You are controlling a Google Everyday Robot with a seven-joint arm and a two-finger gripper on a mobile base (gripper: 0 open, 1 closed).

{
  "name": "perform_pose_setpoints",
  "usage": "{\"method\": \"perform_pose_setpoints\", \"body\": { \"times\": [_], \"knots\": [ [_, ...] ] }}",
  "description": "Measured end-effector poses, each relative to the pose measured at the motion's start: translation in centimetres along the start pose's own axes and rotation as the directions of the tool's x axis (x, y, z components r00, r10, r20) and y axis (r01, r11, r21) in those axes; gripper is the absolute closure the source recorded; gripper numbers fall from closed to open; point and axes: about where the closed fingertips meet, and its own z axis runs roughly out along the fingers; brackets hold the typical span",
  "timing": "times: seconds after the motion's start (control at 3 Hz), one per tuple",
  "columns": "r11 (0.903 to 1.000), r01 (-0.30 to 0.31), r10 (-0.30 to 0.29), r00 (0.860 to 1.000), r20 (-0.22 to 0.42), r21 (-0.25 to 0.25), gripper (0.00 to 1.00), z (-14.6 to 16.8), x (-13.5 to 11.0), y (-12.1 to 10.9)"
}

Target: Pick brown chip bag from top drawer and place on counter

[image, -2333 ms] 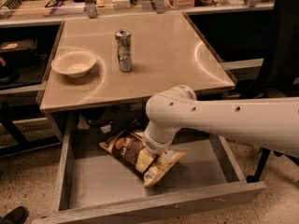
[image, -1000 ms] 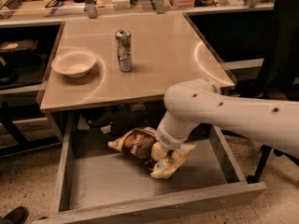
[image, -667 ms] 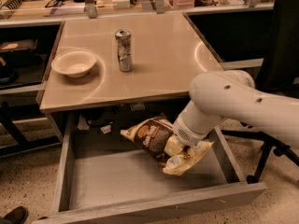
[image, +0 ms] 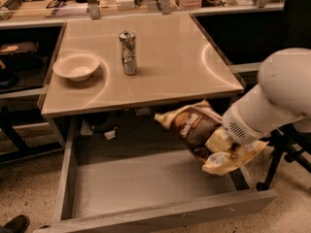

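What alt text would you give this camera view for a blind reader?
At the right, a white robot arm holds the brown chip bag in its tool above the open top drawer. On the counter behind stand a can and a cream bowl.

The white arm [image: 279,93] is swinging away from the middle of the top drawer [image: 150,216], carrying the gripper [image: 222,141] up to a spot above the drawer's right side wall. The brown chip bag [image: 193,126], clamped in the gripper, is rising off the drawer floor. Its brown end is now reaching up and left of the gripper, toward the counter [image: 170,57] edge, with its cream end hanging just below.
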Motion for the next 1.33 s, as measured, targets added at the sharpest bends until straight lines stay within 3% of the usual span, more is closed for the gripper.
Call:
{"method": "perform_pose_setpoints", "body": {
  "times": [0.33, 0.67, 1.0, 1.33],
  "knots": [
    [0.9965, -0.022, 0.019, 0.999, 0.032, 0.081, 1.00, -4.9, 0.7, -1.2],
    [0.9920, 0.005, -0.015, 0.997, 0.077, 0.126, 1.00, -8.4, -0.8, -1.5],
    [0.9899, 0.050, -0.065, 0.991, 0.117, 0.133, 1.00, -10.2, -4.3, -1.8],
    [0.9900, 0.050, -0.066, 0.991, 0.117, 0.132, 1.00, -10.2, -4.3, -1.8]
  ]
}}
